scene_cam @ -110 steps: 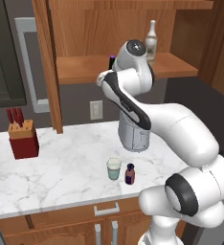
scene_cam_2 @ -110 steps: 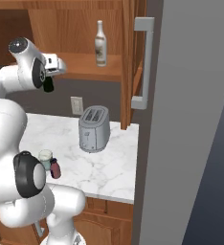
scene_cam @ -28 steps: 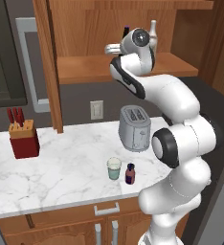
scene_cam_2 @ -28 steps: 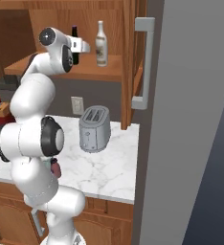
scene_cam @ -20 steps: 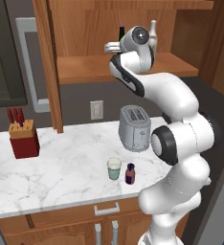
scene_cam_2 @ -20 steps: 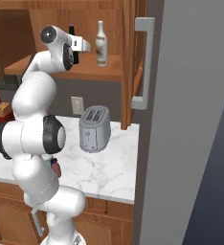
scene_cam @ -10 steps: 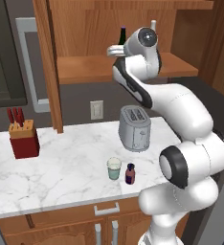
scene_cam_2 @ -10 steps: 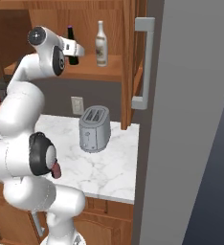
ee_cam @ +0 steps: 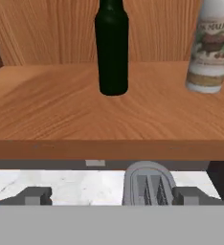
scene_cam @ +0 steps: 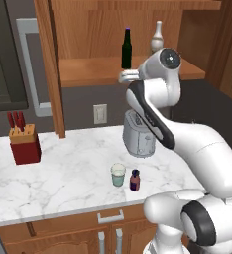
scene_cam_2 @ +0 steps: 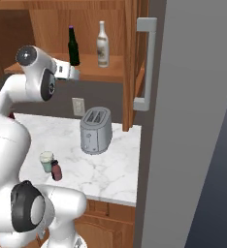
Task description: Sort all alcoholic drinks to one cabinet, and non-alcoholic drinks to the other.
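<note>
Two alcoholic bottles stand on the cabinet shelf — green bottle [ee_cam: 112,48] top centre, pale bottle [ee_cam: 212,48] top right. Gripper [ee_cam: 111,195] spread empty; best lowered toward cup [scene_cam: 118,174] and purple bottle [scene_cam: 134,180] — lower centre, countertop

My two base cameras look forward from either side at the toaster [scene_cam: 138,139] [scene_cam_2: 95,130]; my hand camera sits close, facing the shelf [ee_cam: 109,115] above it.

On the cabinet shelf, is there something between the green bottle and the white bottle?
No. In the hand view, only bare shelf lies between the green bottle and the white bottle.
</note>
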